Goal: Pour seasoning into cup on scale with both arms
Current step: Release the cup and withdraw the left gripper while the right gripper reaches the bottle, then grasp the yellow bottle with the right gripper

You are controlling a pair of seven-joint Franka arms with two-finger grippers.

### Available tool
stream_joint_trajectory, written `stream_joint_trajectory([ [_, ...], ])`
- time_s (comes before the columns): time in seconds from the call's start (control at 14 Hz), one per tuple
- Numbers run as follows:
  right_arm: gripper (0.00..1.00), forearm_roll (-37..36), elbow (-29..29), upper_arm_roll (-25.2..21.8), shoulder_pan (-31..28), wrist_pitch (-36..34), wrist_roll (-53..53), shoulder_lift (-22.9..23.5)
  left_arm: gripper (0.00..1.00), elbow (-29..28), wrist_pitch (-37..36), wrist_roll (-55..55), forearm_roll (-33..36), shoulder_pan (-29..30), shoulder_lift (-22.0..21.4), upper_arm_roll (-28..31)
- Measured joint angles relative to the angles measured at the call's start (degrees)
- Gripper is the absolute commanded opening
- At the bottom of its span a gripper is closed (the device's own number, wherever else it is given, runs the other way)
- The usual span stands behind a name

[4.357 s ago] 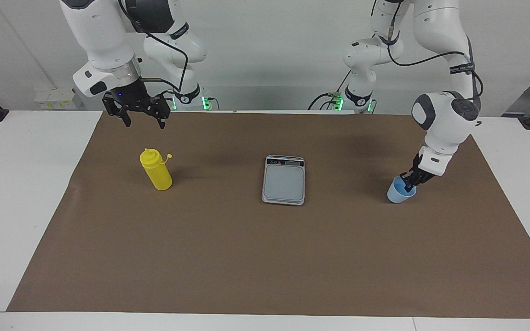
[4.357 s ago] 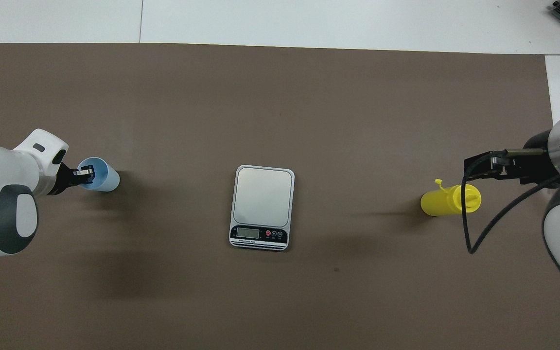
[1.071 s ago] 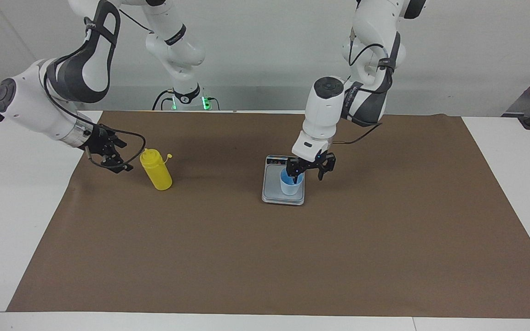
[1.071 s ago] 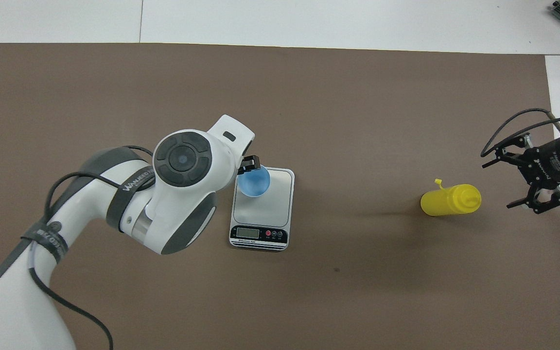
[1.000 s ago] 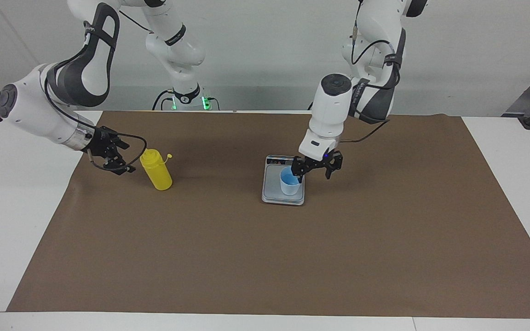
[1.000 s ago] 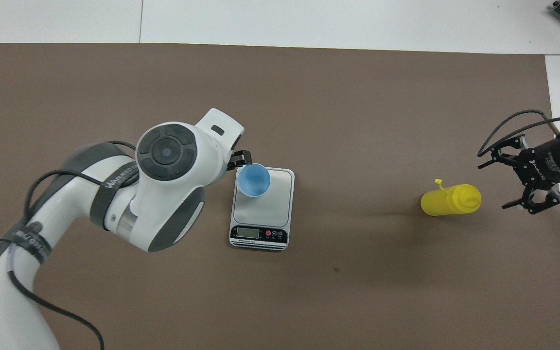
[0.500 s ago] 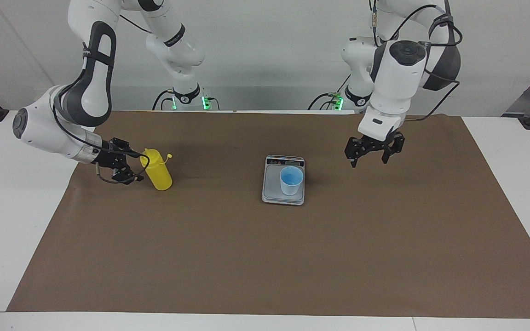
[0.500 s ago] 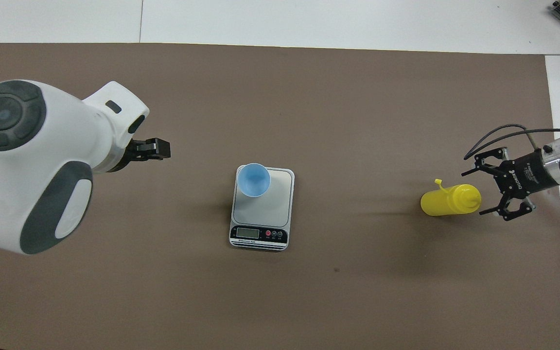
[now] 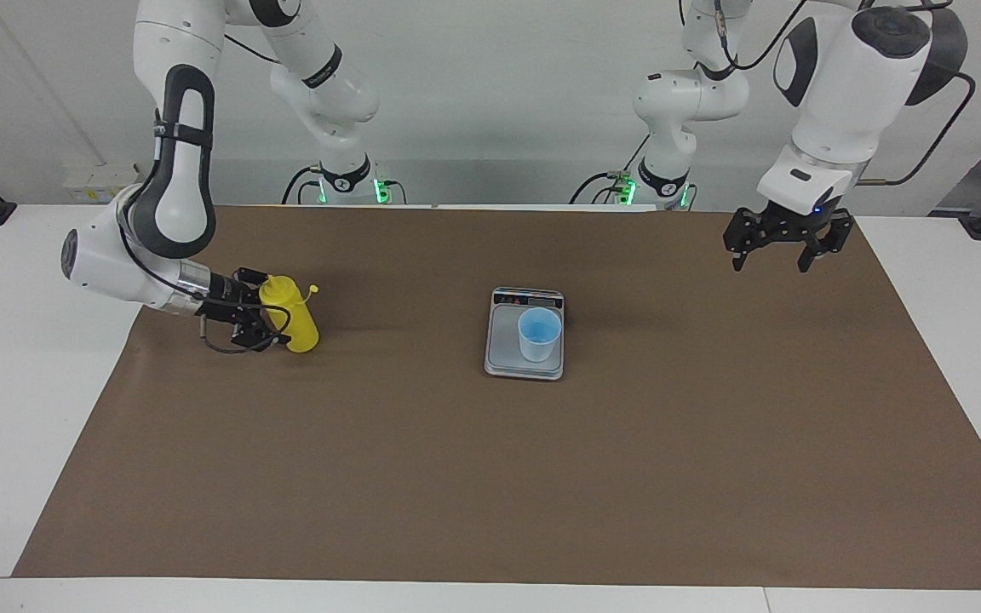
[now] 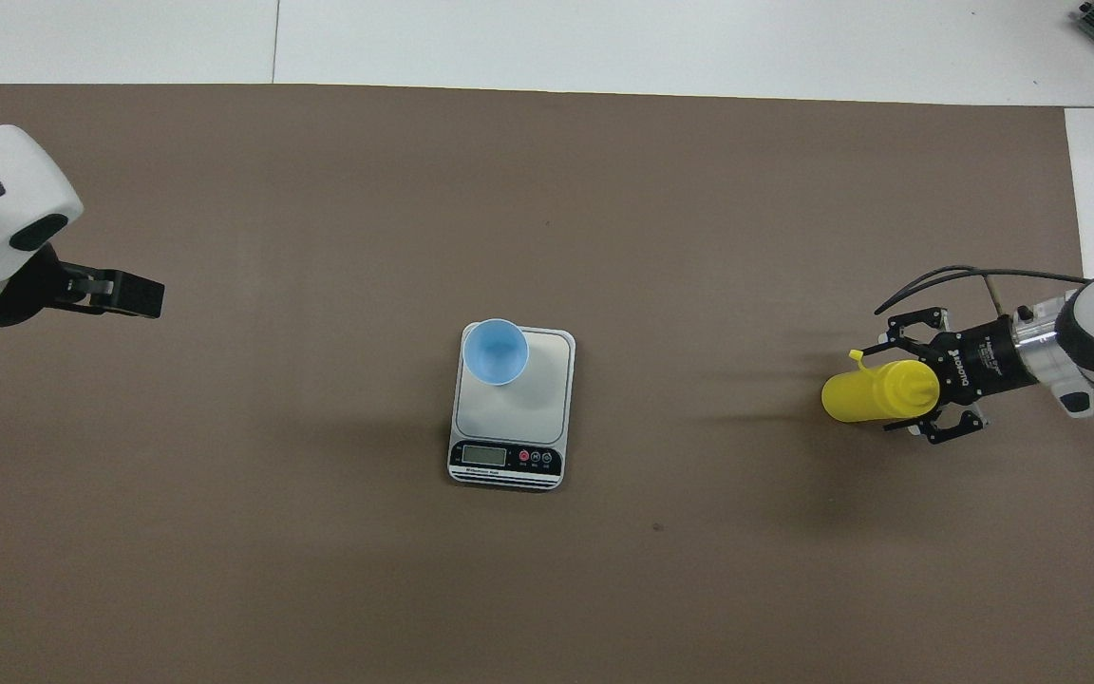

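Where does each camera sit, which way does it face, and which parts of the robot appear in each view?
Facing view: high across the table, looking at the robots; both arms show in part, the right tool open around the yellow bottle, the left tool raised.
Overhead view: above the robots' end, looking steeply down; only wrists and tools show.
Shared: the blue cup on the scale, the bottle, both tools.

yellow bottle (image 9: 290,317), light blue cup (image 9: 539,334), silver-grey scale (image 9: 524,345), seemingly plain brown mat (image 9: 490,477)
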Motion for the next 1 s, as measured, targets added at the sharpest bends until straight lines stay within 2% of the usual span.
stream_joint_trajectory([
  [0.14, 0.97, 1.28, -0.78, 0.00, -0.13, 0.01, 0.00, 0.00, 1.00, 1.99, -2.41, 0.85, -0.83, 0.78, 0.00, -0.01],
  [0.21, 0.83, 1.78, -0.99, 0.00, -0.21, 0.01, 0.00, -0.01, 1.00, 2.38, -3.10, 0.91, -1.37, 0.87, 0.00, -0.02],
  [0.36, 0.22, 3.95, -1.18, 0.01, -0.31, 0.01, -0.05, -0.03, 1.00, 2.78, -4.67, 0.91, -2.30, 1.23, 0.15, -0.02],
  [0.43, 0.00, 4.62, -1.18, 0.07, -0.27, 0.01, -0.17, -0.07, 1.00, 3.52, -5.46, 0.90, -3.57, 2.07, 0.51, -0.05],
  [0.71, 0.00, 5.19, -1.19, 0.31, 0.82, 0.52, -0.21, -0.40, 1.00, 8.14, -7.99, 1.19, -5.91, 5.05, 2.20, -0.10],
  [1.0, 0.00, 5.21, -0.67, 0.34, 2.92, 2.10, 2.31, -1.98, 1.00, 8.10, -7.96, 1.19, -5.92, 5.04, 2.43, -0.76],
])
